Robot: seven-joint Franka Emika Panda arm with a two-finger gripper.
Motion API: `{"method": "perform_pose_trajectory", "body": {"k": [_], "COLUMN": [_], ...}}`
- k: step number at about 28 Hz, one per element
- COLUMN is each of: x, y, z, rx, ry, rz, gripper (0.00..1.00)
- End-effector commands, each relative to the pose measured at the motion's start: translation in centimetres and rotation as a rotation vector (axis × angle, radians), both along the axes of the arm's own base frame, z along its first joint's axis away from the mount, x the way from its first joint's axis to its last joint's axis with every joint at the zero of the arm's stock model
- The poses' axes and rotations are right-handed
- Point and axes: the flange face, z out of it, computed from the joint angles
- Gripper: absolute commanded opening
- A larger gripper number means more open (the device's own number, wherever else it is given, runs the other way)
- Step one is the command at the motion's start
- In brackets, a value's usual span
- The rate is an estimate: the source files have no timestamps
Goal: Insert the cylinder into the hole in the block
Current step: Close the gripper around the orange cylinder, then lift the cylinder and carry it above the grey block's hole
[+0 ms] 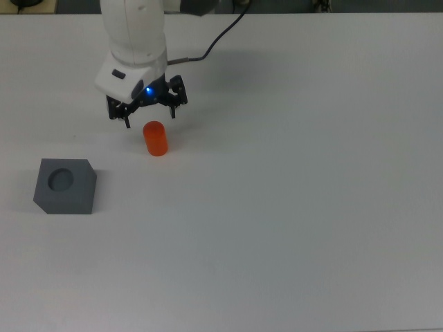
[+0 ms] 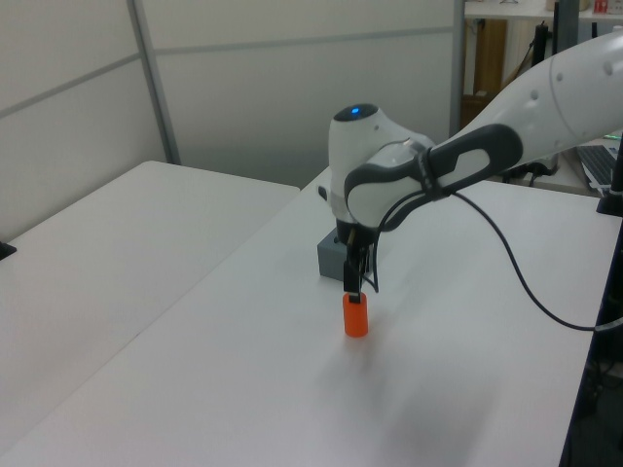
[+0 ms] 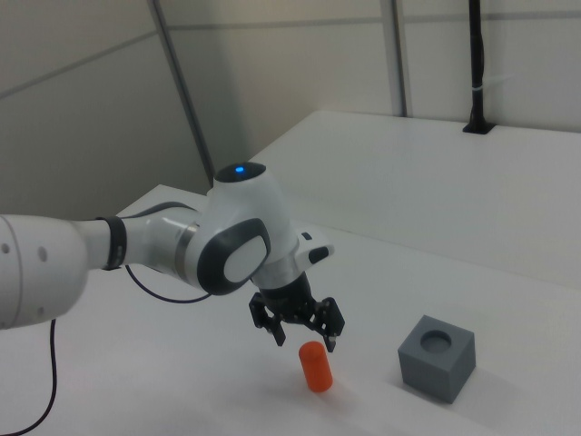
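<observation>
A short bright orange cylinder (image 1: 155, 138) (image 2: 355, 315) (image 3: 315, 367) stands upright on the white table. The dark grey block (image 1: 64, 185) (image 3: 438, 357) with a round hole in its top rests at the top view's left; in the left view the arm hides most of the block (image 2: 328, 259). My gripper (image 1: 149, 116) (image 2: 361, 285) (image 3: 307, 343) hangs open just above the cylinder, fingers pointing down and spread wider than it. Nothing is held between them.
The white table (image 1: 291, 207) stretches around both objects. A black cable (image 1: 220, 34) trails from the arm toward the top view's upper edge. A second white table (image 2: 107, 243) stands at the left view's left, with a wall panel behind.
</observation>
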Motion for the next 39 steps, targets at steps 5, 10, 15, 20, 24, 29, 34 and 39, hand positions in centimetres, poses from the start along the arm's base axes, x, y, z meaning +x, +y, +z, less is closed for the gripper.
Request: {"method": "perform_pose_trajectory", "body": {"k": [5,10,15,20,24,29,34,39], "x": [0.7,0.7,0.7,0.7,0.7,1.2,2.5,4.0], "y": [1.1,1.2,1.3,1.2,1.3,0.7,-1.5,-5.5], "z": [-1.8,-2.0,-2.2,-2.6,-2.6,-1.3,3.2,8.4], "rx": [0.006,0.001,0.001,-0.001,-0.001,0.009,0.046,0.083], "ry": [-0.007,-0.001,0.004,0.012,0.014,-0.005,-0.01,0.008], "rz": [0.025,0.032,0.035,0.042,0.055,0.031,-0.038,-0.129], "gripper": [0.99,0.67,0.46,0.35,0.24,0.13,0.12,0.12]}}
